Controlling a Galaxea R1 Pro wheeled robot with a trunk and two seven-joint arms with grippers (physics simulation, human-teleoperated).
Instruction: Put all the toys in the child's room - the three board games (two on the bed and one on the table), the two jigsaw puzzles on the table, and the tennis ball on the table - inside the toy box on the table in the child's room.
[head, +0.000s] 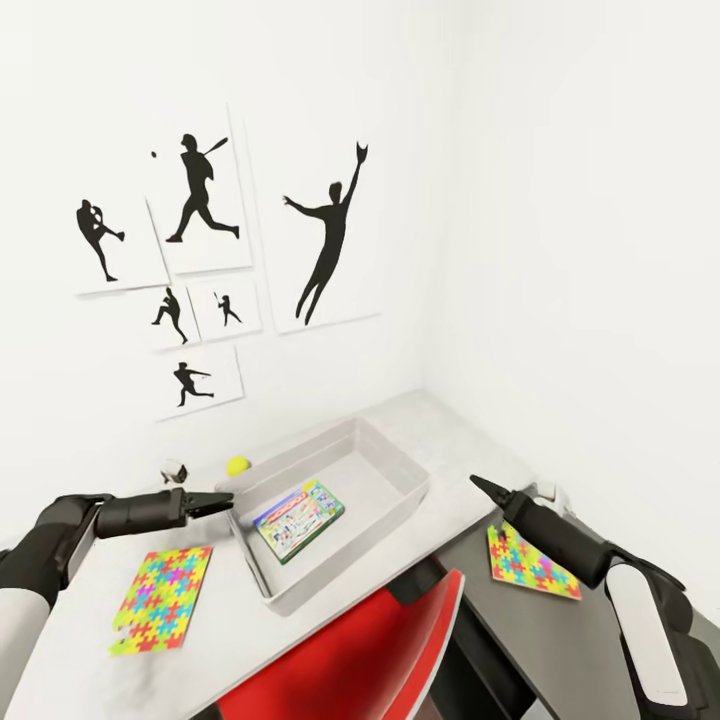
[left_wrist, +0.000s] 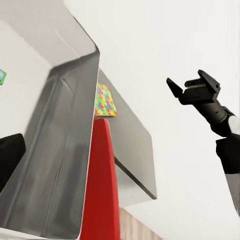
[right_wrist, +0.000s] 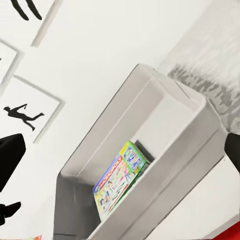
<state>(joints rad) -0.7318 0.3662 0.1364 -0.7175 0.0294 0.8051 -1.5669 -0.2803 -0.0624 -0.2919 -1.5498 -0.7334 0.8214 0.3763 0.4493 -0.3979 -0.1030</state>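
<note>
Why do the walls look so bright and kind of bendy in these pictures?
Head view: flat, even light leaves the white walls washed out, shadows are faint, and the wide lens bends the wall pictures and toy box. Left wrist view: the toy box wall and red chair loom close and stretched. Right wrist view: tilted, yet the board game stays sharp.

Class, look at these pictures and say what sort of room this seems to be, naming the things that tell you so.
Probably a child's bedroom or playroom: sports-silhouette pictures hang on the white wall, and a grey desk carries a jigsaw puzzle, a tennis ball and a toy bin holding a board game.
</note>
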